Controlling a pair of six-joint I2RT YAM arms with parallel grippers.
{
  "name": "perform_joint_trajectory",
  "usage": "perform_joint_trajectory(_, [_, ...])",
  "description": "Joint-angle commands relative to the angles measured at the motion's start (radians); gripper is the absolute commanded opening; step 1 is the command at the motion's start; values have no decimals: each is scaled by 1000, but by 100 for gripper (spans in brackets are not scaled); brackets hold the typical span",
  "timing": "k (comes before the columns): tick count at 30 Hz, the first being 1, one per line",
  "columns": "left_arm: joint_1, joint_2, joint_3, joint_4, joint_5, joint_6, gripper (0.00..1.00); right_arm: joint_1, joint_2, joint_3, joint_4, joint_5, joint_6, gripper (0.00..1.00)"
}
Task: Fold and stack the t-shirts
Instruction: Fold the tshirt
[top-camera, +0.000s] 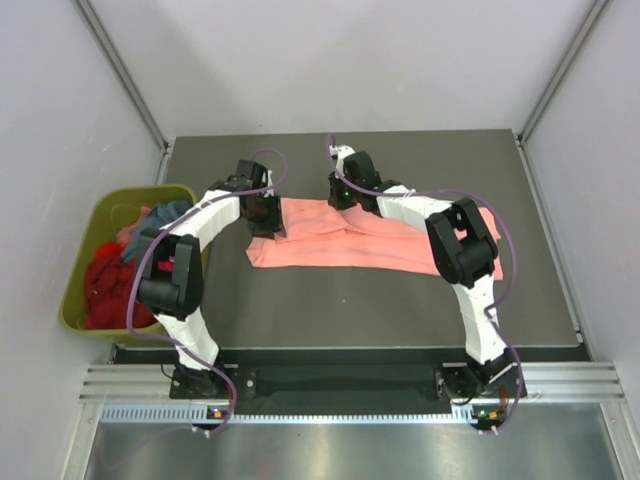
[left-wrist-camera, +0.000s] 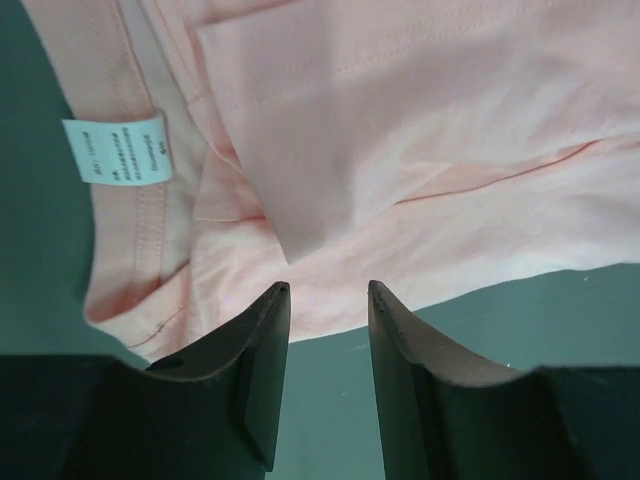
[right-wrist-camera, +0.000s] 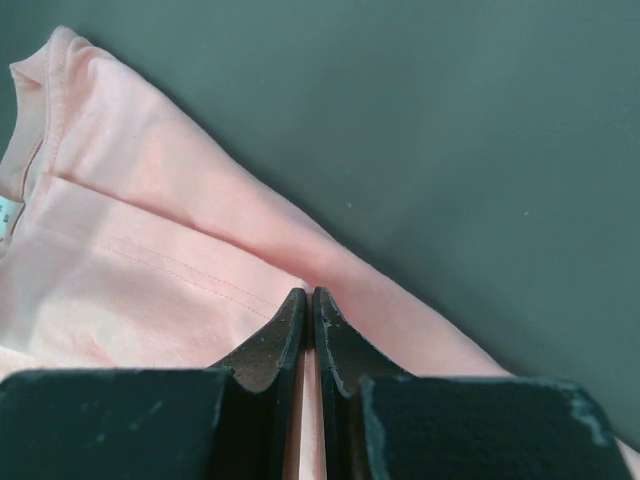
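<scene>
Salmon-pink t-shirt (top-camera: 330, 245): lies partly folded across the middle of the dark table (top-camera: 400, 310), a long band running left to right, with the layers doubled over at its far edge.
Left gripper (left-wrist-camera: 328, 300): down at the shirt's far-left end, fingers clearly parted and nothing between them. The tips sit at the cloth's edge, near the white care label (left-wrist-camera: 118, 150).
Right gripper (right-wrist-camera: 308, 305): at the far edge, right of the left one. Its fingers are all but together, with a sliver of pink cloth between them.
Olive-green bin (top-camera: 135, 193): off the table's left side, holding a red shirt (top-camera: 108, 285) and a teal-blue shirt (top-camera: 170, 212).
</scene>
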Motion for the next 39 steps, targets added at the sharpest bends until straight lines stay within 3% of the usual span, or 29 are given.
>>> perform_joint_trajectory(1, [3, 23, -15, 58, 76, -36, 43, -5, -10, 34, 3, -22, 10, 5])
perform_joint_trajectory(14, [1, 89, -38, 107, -43, -36, 43, -5, -10, 27, -1, -24, 13, 6])
perform_joint_trajectory(15, [3, 97, -32, 108, -48, -35, 40, -5, -10, 27, 3, -22, 15, 6])
perform_joint_trajectory(18, [3, 114, 3, 66, -78, -13, 6, -6, -10, 22, 1, -8, 15, 5])
perform_joint_trajectory(20, [1, 112, 20, 37, -111, -2, 0, -11, -12, 16, 0, 4, 18, 4])
perform_joint_trajectory(24, [3, 97, 29, -8, -183, 25, 0, -20, -16, -10, 9, 6, 27, 2])
perform_joint_trajectory(32, [3, 151, 52, -77, -186, 45, 0, -22, -12, -31, 13, 1, 44, 1])
perform_joint_trajectory(33, [1, 160, 58, -82, -186, 47, 4, -22, -13, -30, 12, -1, 44, 1])
perform_joint_trajectory(34, [1, 160, 65, -97, -186, 47, 17, -23, -13, -30, 7, -4, 44, 2])
perform_joint_trajectory(35, [1, 161, 71, -105, -219, 47, 22, -22, -15, -28, 1, -7, 42, 3])
perform_joint_trajectory(39, [-2, 148, 143, -157, -261, 50, 31, -25, -33, 7, -75, -7, 51, 18])
